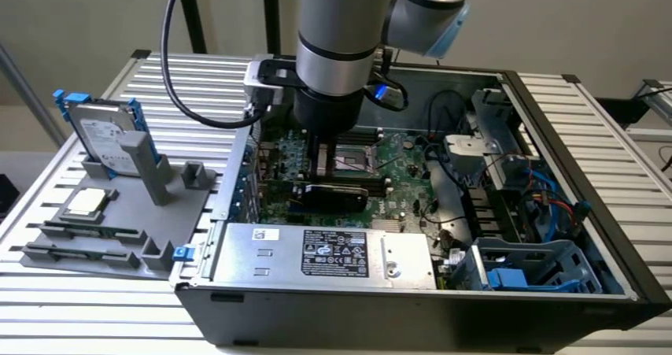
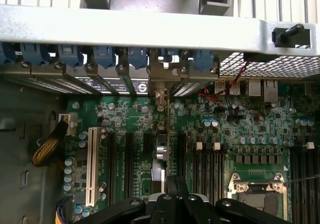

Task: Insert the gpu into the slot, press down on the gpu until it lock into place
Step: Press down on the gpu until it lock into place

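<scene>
You're seeing a silver power supply (image 1: 326, 253) sitting inside the case (image 1: 420, 319), and a hard drive (image 1: 105, 131) standing on edge in the grey fixture (image 1: 194, 205) lying on the slatted table (image 1: 619, 174).

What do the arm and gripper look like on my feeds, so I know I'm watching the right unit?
The arm is a silver-grey cylinder with a black ring band and light-blue joint caps. A black cable loops to a black bracket at the wrist. The gripper is all black, with a round body and slim fingers. No markings are readable.
</scene>
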You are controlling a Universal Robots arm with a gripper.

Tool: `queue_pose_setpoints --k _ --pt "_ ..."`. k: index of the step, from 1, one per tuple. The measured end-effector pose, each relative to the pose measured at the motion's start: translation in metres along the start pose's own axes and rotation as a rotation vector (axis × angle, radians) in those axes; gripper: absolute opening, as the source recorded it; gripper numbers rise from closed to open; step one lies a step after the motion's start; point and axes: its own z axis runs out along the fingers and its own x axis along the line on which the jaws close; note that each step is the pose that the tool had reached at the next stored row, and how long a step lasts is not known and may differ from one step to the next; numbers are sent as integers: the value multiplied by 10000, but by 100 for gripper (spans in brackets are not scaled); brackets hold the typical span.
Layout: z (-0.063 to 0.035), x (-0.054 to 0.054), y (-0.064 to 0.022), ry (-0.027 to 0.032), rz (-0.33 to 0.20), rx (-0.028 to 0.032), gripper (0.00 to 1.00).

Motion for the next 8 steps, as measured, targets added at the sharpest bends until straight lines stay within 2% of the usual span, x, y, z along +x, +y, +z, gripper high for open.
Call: queue_pose_setpoints --k 5,8 --pt "7 -12 5 41 3 2 11" --pt "8 -24 6 126 8 2 11"
